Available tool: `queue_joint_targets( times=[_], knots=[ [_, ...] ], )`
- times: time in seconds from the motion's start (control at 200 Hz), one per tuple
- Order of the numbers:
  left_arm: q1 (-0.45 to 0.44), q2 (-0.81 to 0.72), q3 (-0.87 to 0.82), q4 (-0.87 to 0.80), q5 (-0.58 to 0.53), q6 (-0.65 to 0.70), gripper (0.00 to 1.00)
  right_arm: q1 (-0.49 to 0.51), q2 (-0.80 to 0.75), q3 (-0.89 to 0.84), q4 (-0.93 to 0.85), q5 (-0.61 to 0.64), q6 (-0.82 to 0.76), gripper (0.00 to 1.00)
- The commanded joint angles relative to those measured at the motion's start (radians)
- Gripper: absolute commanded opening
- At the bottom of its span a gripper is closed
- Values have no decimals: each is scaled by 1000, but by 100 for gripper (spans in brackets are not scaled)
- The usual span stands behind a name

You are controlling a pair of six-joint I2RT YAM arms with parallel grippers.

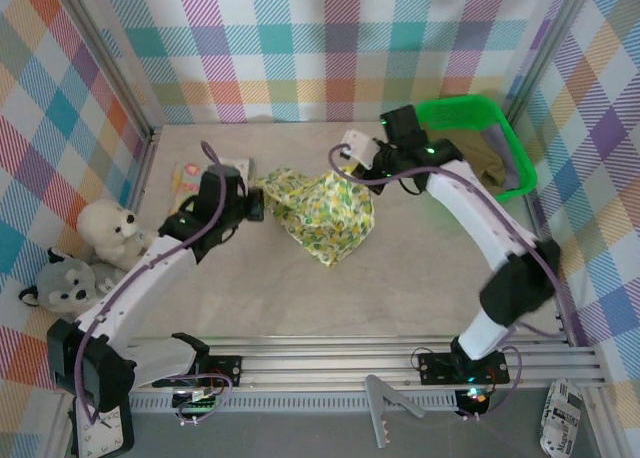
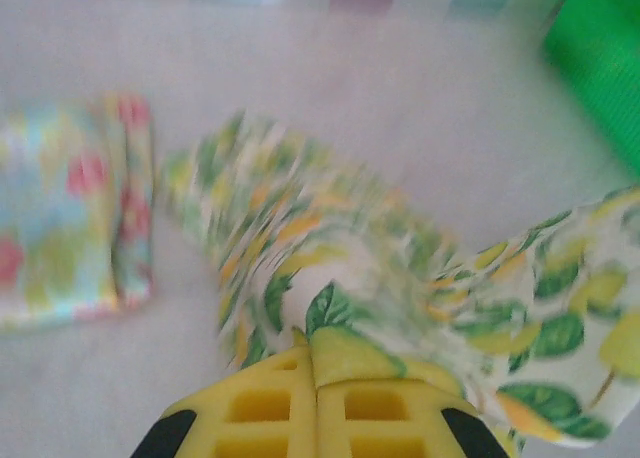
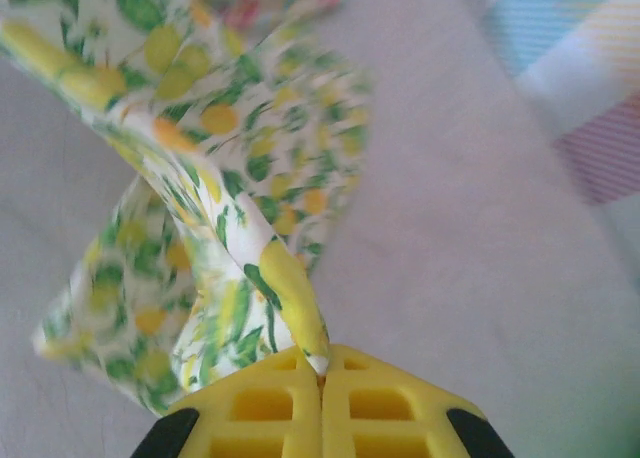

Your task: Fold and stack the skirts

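Yellow-green skirt (image 1: pixel 320 213) was pinched mid-desk at opposite edges by left end effector (image 1: pixel 258 204) and right end effector (image 1: pixel 360 156); bare desk (image 1: pixel 420 278) was seen in front. One folded pink-floral skirt (image 1: pixel 195 173) was laid far-left.

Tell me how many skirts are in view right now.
4. Pink-floral skirt folded at the left; lemon-print skirt mid-table, pinched by the left gripper and right gripper; olive skirt and lavender skirt in the green tray, where more may be hidden.
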Motion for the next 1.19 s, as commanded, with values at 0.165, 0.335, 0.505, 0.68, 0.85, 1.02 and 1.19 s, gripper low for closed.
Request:
queue_joint_targets(
  times=[0.165, 0.335, 0.505, 0.68, 0.85, 1.02, 1.19],
  knots=[
    [12, -16, 415, -48, 73, 97, 0, 13, -282, -36, 168, -30, 333, 0],
    [10, -15, 618, -146, 234, 114, 0, 17, -407, -13, 175, -123, 377, 0],
    [4, -13, 731, -209, 357, 75, 0, 17, -514, -42, 202, -162, 412, 0],
    [0, 80, 791, -256, 388, 31, 0, 17, -553, -100, 258, -91, 373, 0],
    [1, 291, 787, -307, 417, -11, 0, -62, -461, -192, 228, 24, 325, 0],
    [2, 619, 775, -240, 432, 58, 0, -324, -202, -281, 298, -205, 393, 0],
    [9, 1043, 1210, -411, 149, 45, 99, -331, 203, -21, 136, 61, 520, 59]
  ],
)
